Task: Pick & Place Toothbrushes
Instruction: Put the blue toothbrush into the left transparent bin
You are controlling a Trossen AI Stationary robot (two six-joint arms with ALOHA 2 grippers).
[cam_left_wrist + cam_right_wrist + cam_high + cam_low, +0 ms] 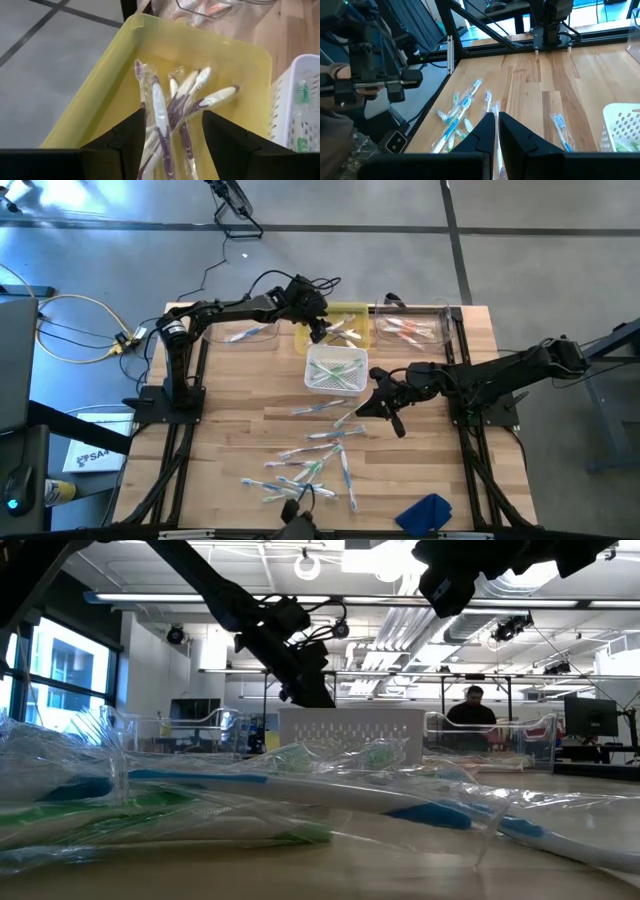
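— Purple-and-white wrapped toothbrushes (165, 112) lie in a shallow yellow plastic bin (125, 70), at the far edge of the pale wooden worktop (240, 430). Where is the left pincer (172, 135)?

— Right over that yellow bin, fingers about half open, with nothing between them. The brushes lie loose below it.

— And the other brushes?

— Green-accented ones sit in a white slotted plastic basket (335, 370) just in front of the yellow bin. Reddish ones fill a clear tub (415, 328) to one side of the yellow bin, and a second clear tub (245, 332) on the other side holds a few more. A scatter of blue and green wrapped brushes (310, 460) lies on the worktop's near half.

— The right pincer (496, 125)?

— Well above the worktop, beside the white basket, fingers pressed together; I can't tell whether the wrapped brush under them is held.

— The room?

— Grey floor, ceiling lights, a person seated at a desk (472, 710) far behind. A folded blue cloth (425, 512) lies at the near corner.

— Anything unclear?

— From table height the crinkled wrappers blur together in front, hiding the lower parts of the basket and clear tubs.
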